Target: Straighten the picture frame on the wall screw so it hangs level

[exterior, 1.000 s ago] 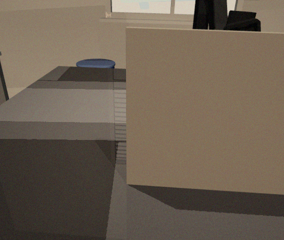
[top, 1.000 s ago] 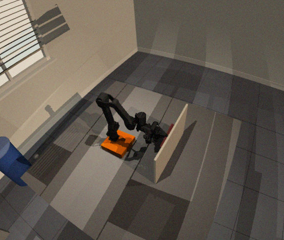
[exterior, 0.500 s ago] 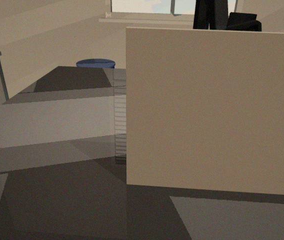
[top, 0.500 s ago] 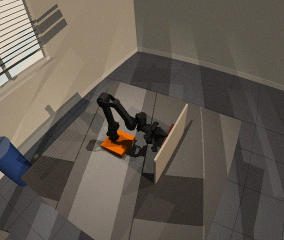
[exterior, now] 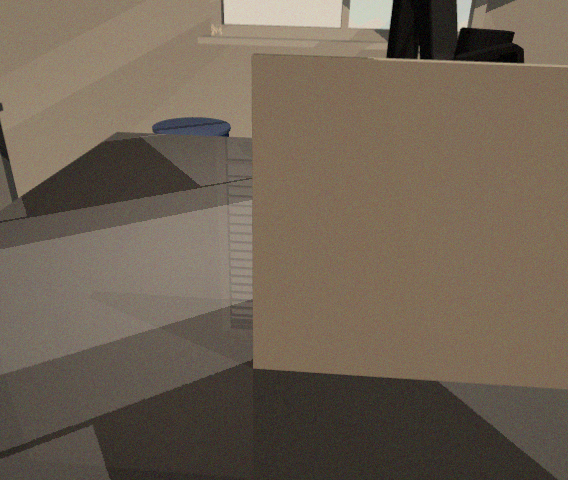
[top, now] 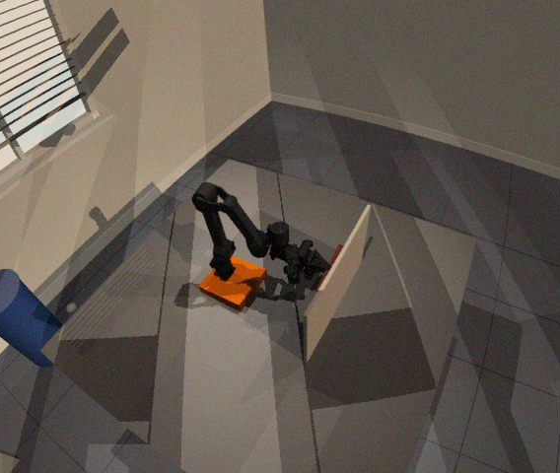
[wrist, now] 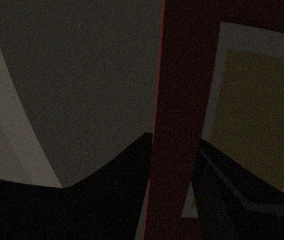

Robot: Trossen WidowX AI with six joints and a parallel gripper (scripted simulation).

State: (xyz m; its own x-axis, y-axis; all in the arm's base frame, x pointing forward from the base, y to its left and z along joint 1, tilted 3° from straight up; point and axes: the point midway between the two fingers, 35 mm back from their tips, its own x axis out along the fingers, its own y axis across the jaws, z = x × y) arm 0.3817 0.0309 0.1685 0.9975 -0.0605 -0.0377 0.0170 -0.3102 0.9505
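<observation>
The red picture frame (top: 338, 251) (wrist: 184, 60) is in front of the upright wall panel (top: 341, 290) (exterior: 429, 222) (wrist: 82, 75), on the arm's side. In the wrist view, its red side bar runs nearly upright, with a grey mat and a dark yellow picture to its right. My gripper (top: 328, 266) (wrist: 170, 142) is shut on this side bar, one finger on each side of it. The panel hides the frame in the exterior view. The screw and the notched strip are hidden. Whether the frame hangs level cannot be told from these views.
The arm stands on an orange base (top: 242, 286), on the same side of the panel as the frame. A blue bin (top: 13, 312) (exterior: 191, 127) stands beyond the table near the window wall.
</observation>
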